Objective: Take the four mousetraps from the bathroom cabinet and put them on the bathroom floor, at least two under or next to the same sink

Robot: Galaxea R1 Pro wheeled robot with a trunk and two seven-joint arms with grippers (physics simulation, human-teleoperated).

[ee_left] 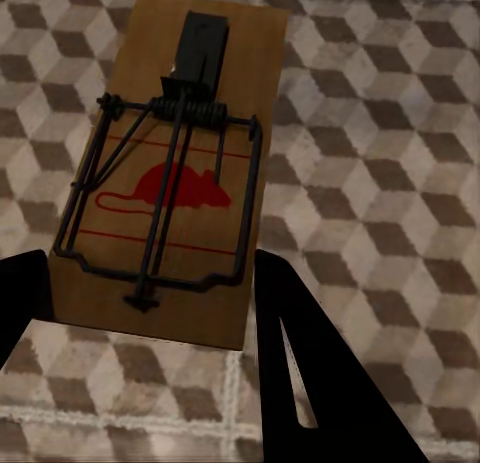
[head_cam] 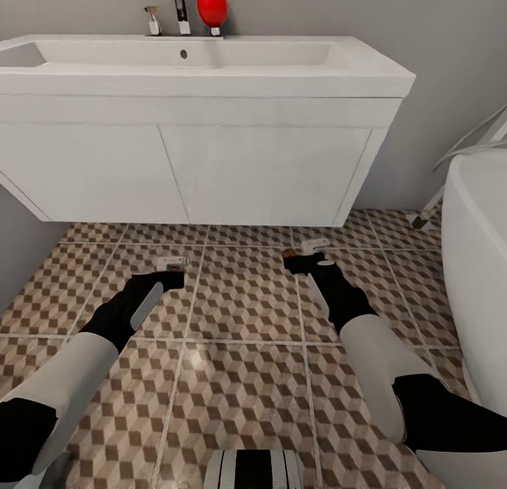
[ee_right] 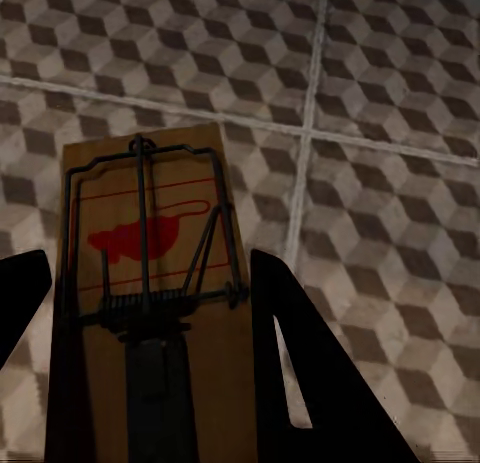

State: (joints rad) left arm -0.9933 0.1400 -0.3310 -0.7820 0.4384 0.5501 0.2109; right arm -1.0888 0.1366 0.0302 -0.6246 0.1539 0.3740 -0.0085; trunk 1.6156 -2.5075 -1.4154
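Left gripper (head_cam: 171,276): grasping 1 mousetrap (ee_left: 165,173) by its long edges.
Right gripper (head_cam: 304,260): likewise, second mousetrap (ee_right: 150,283).
Handling: likely light, stiff; avoid spring bar.

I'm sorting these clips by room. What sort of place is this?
Most likely a bathroom: a white sink with a chrome tap on a wall-hung vanity, a white bathtub to the right, and cube-patterned floor tiles.

Two mousetraps are showing, one (head_cam: 172,262) left of centre and one (head_cam: 310,247) right of centre; one sink (head_cam: 211,67) is sitting across the top.
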